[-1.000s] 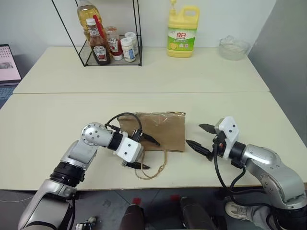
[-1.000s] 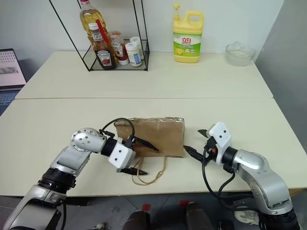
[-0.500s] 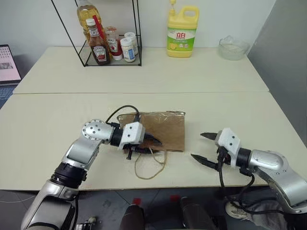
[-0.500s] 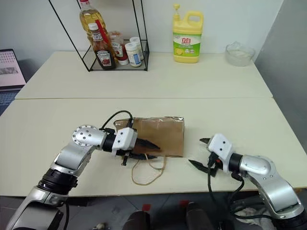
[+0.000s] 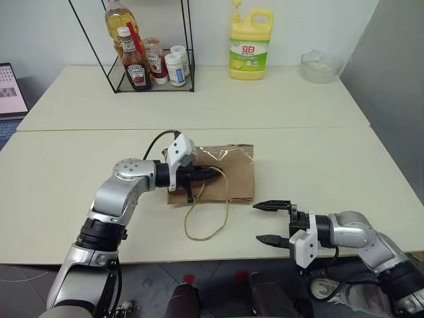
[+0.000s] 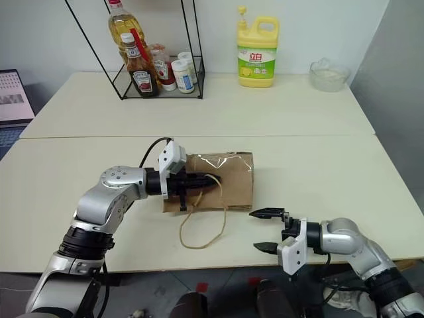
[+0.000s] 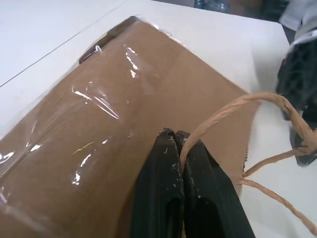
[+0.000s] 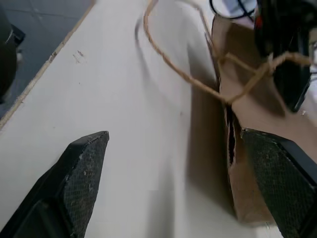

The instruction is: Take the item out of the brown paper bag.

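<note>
The brown paper bag [image 5: 218,173] lies flat on the table [image 5: 79,165], near its front half, a strip of clear tape shining along the bag's far edge. The item is not visible; whether it sits inside the bag cannot be told. The left claw [image 5: 213,175] lies over the bag, pointing toward 3 o'clock, its two black fingers [image 7: 168,183] pressed together on one cord handle [image 7: 223,116] at the bag's near edge. The second cord handle [image 5: 207,225] trails off the bag as a loose loop on the table toward 6 o'clock.

The right claw [image 5: 268,223] hovers at about 5 o'clock from the bag, apart from it, pointing toward 9 o'clock with its fingers spread wide and nothing between them.

At the table's far side, toward 11 o'clock, a black wire rack [image 5: 156,46] holds sauce bottles [image 5: 136,63]; a yellow detergent jug [image 5: 250,43] stands at 12 o'clock, and a clear glass bowl [image 5: 320,66] at 1 o'clock
</note>
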`<state>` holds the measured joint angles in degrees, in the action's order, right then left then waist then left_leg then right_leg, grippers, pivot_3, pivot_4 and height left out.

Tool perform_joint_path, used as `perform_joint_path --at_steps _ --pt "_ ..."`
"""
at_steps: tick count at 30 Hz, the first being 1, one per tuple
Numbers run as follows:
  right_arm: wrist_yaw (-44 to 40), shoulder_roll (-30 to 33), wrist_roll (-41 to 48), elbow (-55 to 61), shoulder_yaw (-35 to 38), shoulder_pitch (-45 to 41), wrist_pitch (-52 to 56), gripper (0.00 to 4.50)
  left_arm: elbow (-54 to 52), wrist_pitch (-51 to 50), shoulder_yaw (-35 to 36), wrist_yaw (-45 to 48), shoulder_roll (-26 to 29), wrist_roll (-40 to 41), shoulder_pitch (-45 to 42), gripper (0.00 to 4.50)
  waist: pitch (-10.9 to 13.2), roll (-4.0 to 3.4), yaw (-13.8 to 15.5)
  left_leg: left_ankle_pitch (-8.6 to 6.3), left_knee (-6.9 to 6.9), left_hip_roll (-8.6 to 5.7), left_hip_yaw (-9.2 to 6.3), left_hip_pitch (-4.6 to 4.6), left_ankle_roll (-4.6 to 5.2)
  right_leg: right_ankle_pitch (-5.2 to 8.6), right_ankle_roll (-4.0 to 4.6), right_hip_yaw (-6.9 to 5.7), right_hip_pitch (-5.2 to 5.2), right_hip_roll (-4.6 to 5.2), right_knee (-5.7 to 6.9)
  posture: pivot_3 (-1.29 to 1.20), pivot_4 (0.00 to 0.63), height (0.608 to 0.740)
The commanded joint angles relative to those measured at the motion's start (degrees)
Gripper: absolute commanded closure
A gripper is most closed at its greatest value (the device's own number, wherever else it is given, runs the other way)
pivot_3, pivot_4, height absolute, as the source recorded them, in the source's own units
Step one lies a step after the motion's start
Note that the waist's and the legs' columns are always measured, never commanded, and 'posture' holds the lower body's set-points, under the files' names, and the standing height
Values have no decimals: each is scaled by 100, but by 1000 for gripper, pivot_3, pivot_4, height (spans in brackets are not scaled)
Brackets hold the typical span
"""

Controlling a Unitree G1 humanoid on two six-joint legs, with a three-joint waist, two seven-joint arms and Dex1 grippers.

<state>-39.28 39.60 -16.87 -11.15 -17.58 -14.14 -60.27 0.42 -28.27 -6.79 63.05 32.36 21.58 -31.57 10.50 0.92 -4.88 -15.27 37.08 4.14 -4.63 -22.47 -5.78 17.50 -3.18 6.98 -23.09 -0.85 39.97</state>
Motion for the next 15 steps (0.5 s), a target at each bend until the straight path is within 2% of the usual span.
perform_joint_path --at_steps 1,6,11,14,15 --pt "634 -358 -778 -591 -18 -400 -943 0 -310 -89 140 -32 47 154 6 4465 0 -1 -4 0 0 0 1 0 -1 0 0 2 0 0 2 0 150 740" --pt "1542 -1030 -2103 -936 -27 -917 -1360 0 -415 -209 186 -89 61 220 25 4465 0 -1 -4 15 -3 0 1 4 -25 0 0 2 0 1 4 0 150 740" --pt "2758 -1344 -3763 -1166 -351 -1274 -960 0 -503 -299 187 -128 48 261 -4 4465 -3 2 -12 17 -2 0 1 5 -29 0 1 3 0 1 5 0 150 740" --pt "3361 -1393 -4263 -1305 -598 -1478 -552 0 -573 -359 202 -154 50 301 -18 4465 -5 2 -24 19 -5 0 1 17 -32 0 1 6 1 0 15 0 150 740" --pt "3500 -1377 -4300 -1349 -655 -1528 -479 174 -598 -375 209 -161 57 318 -12 4491 -5 2 -23 20 -7 0 2 25 -32 -1 1 7 5 -1 17 0 150 740"
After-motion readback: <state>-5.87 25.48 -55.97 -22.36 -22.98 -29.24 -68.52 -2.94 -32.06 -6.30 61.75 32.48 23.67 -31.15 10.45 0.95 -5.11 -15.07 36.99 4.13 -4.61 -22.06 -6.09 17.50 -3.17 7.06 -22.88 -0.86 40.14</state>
